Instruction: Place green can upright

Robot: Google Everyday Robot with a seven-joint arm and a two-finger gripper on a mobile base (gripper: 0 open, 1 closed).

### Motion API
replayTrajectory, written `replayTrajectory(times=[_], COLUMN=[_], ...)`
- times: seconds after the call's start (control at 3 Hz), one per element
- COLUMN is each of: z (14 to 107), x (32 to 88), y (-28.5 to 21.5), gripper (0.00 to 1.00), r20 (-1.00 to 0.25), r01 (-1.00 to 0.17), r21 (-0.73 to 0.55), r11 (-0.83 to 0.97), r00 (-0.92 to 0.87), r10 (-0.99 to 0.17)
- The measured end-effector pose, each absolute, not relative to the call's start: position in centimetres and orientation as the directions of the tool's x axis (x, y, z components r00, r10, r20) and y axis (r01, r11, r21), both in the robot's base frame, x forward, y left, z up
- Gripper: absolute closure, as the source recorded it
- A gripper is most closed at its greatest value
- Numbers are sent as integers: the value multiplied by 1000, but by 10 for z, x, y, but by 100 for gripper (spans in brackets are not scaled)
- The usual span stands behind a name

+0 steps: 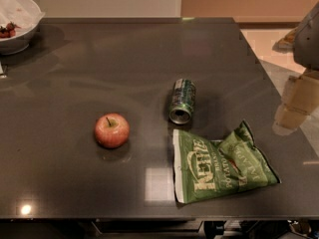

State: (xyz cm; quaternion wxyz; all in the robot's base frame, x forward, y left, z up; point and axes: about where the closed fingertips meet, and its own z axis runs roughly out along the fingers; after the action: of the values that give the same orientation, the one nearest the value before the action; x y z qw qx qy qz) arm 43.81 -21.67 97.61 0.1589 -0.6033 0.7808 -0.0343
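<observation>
Currently, the gripper (295, 106) sits at the right edge of the camera view, over the right border of the table (75, 183). A grey section of the arm (309, 34) stands above it and runs out of view. Only pale, tan-coloured blocks of the gripper show. Jaw state: they are fully spread. The gripper is apart from every item listed below.

Positions, referenced to the jaws:

1. Green can (182, 101): toward the view's left of the jaws, well apart from them, at about the same height in the view. The can lies on its side on the table, not upright. Its silver end faces the near table edge and its long axis runs roughly from far edge to near edge, slightly slanted.

2. Chip bag (222, 166): below and left of the jaws, the item nearest to them. It lies flat, green and crinkled, with white lettering. Its upper left corner is just beside the can's silver end, without visible contact.

3. Apple (111, 130): left of the jaws, beyond the can, well apart from both. It is red and yellow and rests stem up.

4. Bowl (17, 31): at the far left corner of the table, the item farthest from the jaws. It is white, partly cut off by the view, with a pale liner and small dark red contents.

The table surface is dark and glossy.
</observation>
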Motion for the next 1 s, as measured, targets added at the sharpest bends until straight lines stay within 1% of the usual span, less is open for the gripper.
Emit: replayTrajectory(times=[0.67,1.0], z=[978,977], x=[442,462], y=[-215,-196], gripper=[0,0], r20=[-208,-209], r01=[-934,-954], r21=[-252,-263], r11=[253,141], r00=[-203,-86], r10=[-957,-974])
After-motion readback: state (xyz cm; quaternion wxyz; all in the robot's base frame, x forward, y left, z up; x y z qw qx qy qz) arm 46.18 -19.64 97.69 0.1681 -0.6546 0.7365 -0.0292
